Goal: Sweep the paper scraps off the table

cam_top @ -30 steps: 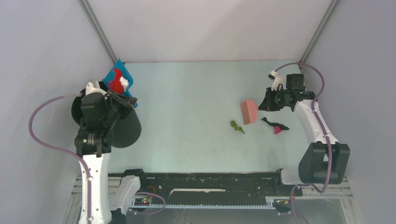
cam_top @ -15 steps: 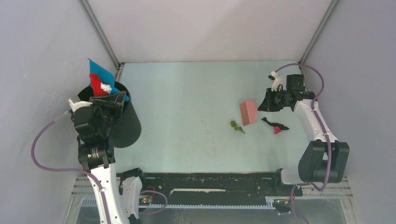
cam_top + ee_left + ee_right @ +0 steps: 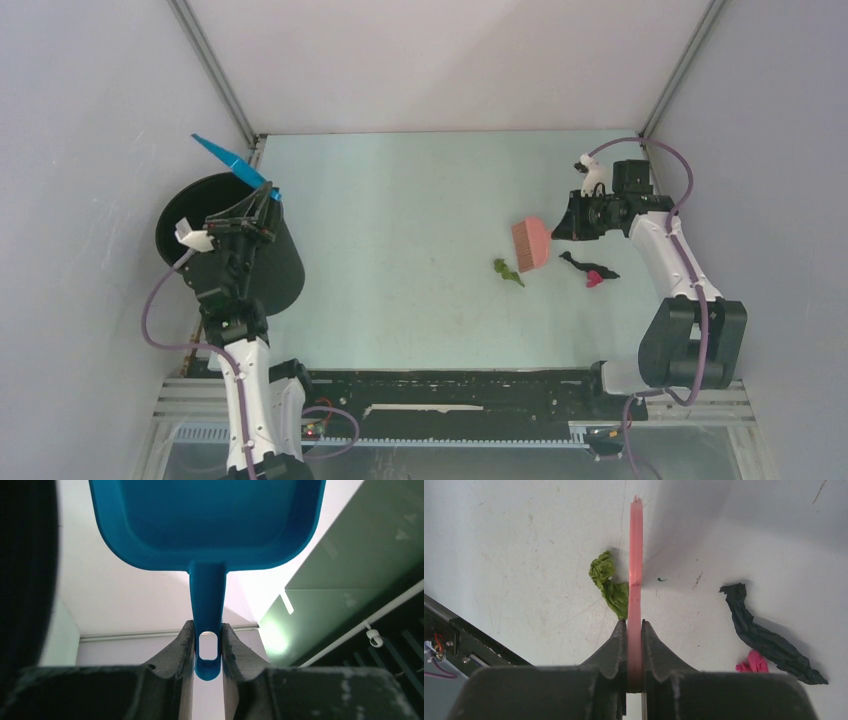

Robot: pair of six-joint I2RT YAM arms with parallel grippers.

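Left gripper (image 3: pixel 207 630) grips the dustpan (image 3: pixel 207 515) above the left bin (image 3: pixel 275 270); right gripper (image 3: pixel 635 627) clamps the brush (image 3: pixel 636 555), seemingly touching a green scrap (image 3: pixel 610 586).

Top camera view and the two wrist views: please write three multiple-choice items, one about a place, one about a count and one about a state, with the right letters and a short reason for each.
1. Where does the green scrap lie?
A. on the table, next to the pink brush
B. on the black rail
C. against the far wall

2. How many paper scraps lie on the table?
A. one
B. three
C. six

3. In what state is the blue dustpan?
A. lying flat on the table
B. held in the air by its handle in the left hand, near the black bin
C. held in the right hand

Answers:
1 A, the right wrist view shows it right beside the brush.
2 B, only the green scrap, a black scrap and a magenta scrap are seen.
3 B, the left wrist view shows the fingers closed on the handle.
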